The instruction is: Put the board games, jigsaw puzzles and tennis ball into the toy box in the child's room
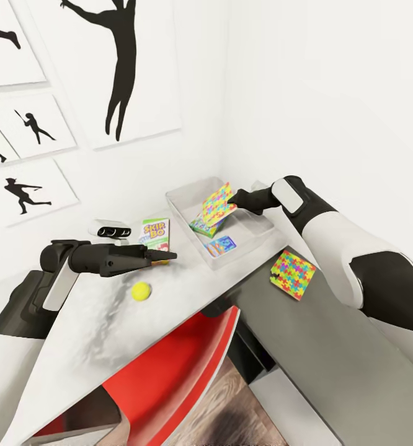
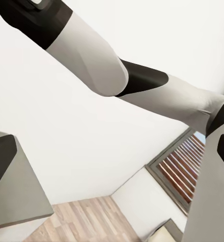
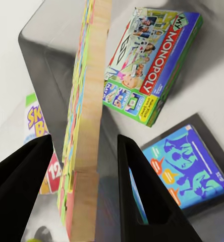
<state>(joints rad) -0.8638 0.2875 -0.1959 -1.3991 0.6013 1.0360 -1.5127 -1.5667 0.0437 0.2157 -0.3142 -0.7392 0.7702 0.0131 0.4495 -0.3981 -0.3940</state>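
Right pincer (image 1: pixel 234 199) pinches a jigsaw puzzle (image 1: pixel 217 205) above the toy box (image 1: pixel 256 232), Monopoly game (image 3: pixel 152 63) beneath.

Both arms: smooth white shell segments alternating with matte black joint sections; no cables, screws or markings discernible. Left arm (image 1: pixel 57 272) carries a white forearm panel with a black cylindrical wrist, ending in the left gripper (image 1: pixel 163 255) with slim black tapered fingers. Right arm (image 1: pixel 349 254) shows a broad white upper shell, black elbow band and a rounded white wrist cover, ending in the right gripper (image 3: pixel 84 189), whose fingers (image 3: pixel 142 186) are flat, black and wedge-shaped.
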